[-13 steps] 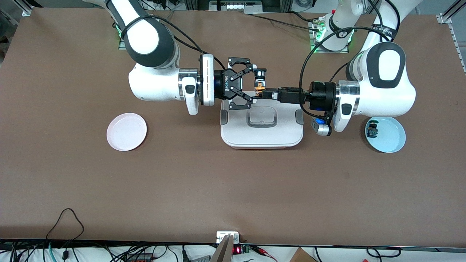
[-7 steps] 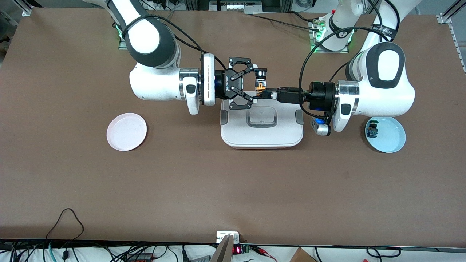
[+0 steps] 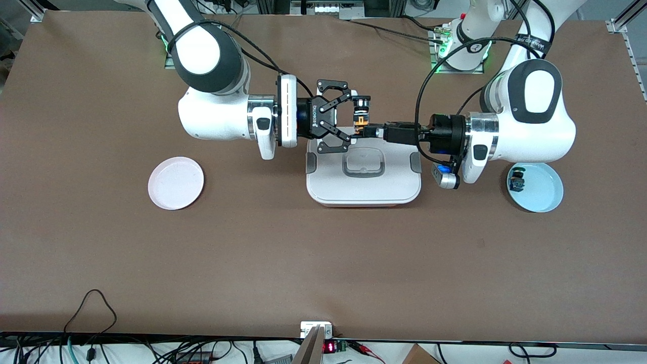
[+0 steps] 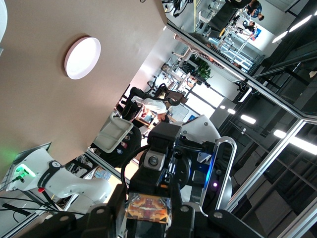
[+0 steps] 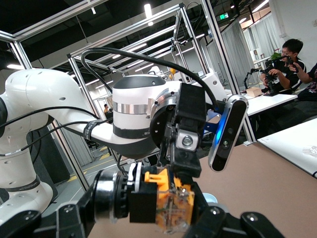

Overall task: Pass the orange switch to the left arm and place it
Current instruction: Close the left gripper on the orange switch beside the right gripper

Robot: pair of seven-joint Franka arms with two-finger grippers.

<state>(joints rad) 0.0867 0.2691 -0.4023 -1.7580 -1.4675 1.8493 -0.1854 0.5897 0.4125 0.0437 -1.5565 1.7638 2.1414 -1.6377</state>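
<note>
- The orange switch (image 3: 360,120) hangs over the box (image 3: 363,174), caught between the fingers of both grippers at once.
- The right gripper (image 3: 358,117) is clamped on it; the left gripper (image 3: 365,131) has closed onto its body.
- One gripper should let go cleanly, without twisting, before either arm pulls away, staying above the lid.

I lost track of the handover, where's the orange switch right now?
In the front view the orange switch is up in the air over the white box, gripped between the right gripper and the left gripper, midway along the table.
</note>
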